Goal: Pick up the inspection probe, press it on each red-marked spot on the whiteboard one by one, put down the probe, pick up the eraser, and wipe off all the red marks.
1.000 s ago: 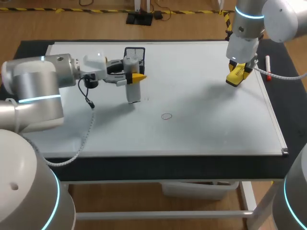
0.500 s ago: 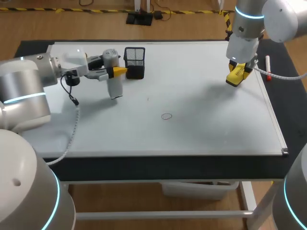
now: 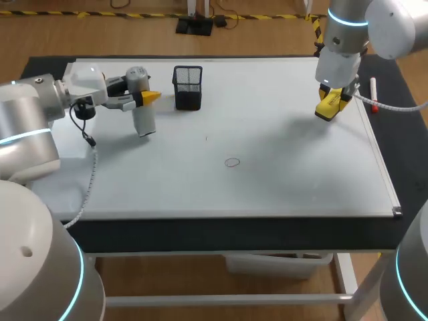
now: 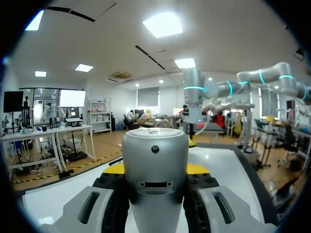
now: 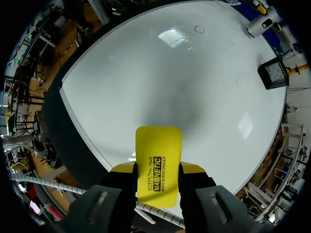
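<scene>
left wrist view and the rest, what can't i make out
Left wrist view: the probe fills the middle, hiding the whiteboard beneath; contact cannot be told.
Head view: a speck near the red ring is too small to call a mark.
Head view: the black basket is too small to show contents.
Right wrist view: the eraser hides the whiteboard behind it.
</scene>
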Controlling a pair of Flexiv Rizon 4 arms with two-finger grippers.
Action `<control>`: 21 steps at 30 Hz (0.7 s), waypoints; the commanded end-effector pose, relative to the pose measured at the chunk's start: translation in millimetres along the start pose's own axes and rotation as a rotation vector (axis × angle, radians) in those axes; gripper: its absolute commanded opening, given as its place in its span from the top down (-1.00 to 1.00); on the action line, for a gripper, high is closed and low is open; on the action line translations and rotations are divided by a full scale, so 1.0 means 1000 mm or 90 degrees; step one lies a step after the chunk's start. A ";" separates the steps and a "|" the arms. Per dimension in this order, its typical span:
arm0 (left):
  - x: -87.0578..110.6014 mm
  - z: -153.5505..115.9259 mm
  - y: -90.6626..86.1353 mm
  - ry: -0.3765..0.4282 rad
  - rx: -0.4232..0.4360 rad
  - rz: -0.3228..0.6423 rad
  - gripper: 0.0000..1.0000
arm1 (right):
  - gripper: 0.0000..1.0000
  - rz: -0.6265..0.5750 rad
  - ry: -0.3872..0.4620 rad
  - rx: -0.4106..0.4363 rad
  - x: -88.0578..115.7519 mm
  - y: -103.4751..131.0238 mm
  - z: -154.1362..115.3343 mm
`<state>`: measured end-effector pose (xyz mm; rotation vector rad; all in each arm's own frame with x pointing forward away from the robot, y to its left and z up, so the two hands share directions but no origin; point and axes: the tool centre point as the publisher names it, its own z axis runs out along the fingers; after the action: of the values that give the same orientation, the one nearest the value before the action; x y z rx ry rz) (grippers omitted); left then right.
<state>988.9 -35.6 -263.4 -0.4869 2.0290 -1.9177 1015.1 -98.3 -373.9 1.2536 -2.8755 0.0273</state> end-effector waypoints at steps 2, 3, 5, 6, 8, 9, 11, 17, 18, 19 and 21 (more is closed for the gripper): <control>-0.007 -0.014 -0.003 -0.011 0.003 -0.008 1.00 | 1.00 -0.001 0.003 0.001 0.000 -0.001 -0.001; -0.009 -0.017 -0.003 -0.015 0.003 -0.009 1.00 | 1.00 -0.001 0.003 0.001 0.000 -0.001 -0.001; -0.010 -0.022 -0.005 -0.019 0.000 -0.003 1.00 | 1.00 -0.001 0.003 0.001 0.000 -0.001 -0.001; -0.010 -0.022 -0.005 -0.019 0.000 -0.003 1.00 | 1.00 -0.001 0.003 0.001 0.000 -0.001 -0.001; -0.010 -0.022 -0.005 -0.019 0.000 -0.003 1.00 | 1.00 -0.001 0.003 0.001 0.000 -0.001 -0.001; -0.010 -0.022 -0.005 -0.019 0.000 -0.003 1.00 | 1.00 -0.001 0.003 0.001 0.000 -0.001 -0.001; -0.010 -0.022 -0.005 -0.019 0.000 -0.003 1.00 | 1.00 -0.001 0.003 0.001 0.000 -0.001 -0.001; -0.010 -0.022 -0.005 -0.019 0.000 -0.003 1.00 | 1.00 -0.009 0.000 0.001 -0.004 0.000 -0.002; -0.010 -0.022 -0.005 -0.019 0.000 -0.003 1.00 | 1.00 -0.014 0.001 0.001 -0.008 0.001 -0.003; -0.010 -0.022 -0.005 -0.019 0.000 -0.003 1.00 | 1.00 -0.017 -0.001 0.000 -0.013 0.002 -0.003; -0.010 -0.022 -0.005 -0.019 0.000 -0.003 1.00 | 1.00 -0.028 -0.001 -0.001 -0.021 0.008 -0.005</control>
<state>988.7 -12.1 -258.8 -0.5186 2.0093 -1.9016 1019.1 -86.0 -370.6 1.3184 -2.8644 0.0070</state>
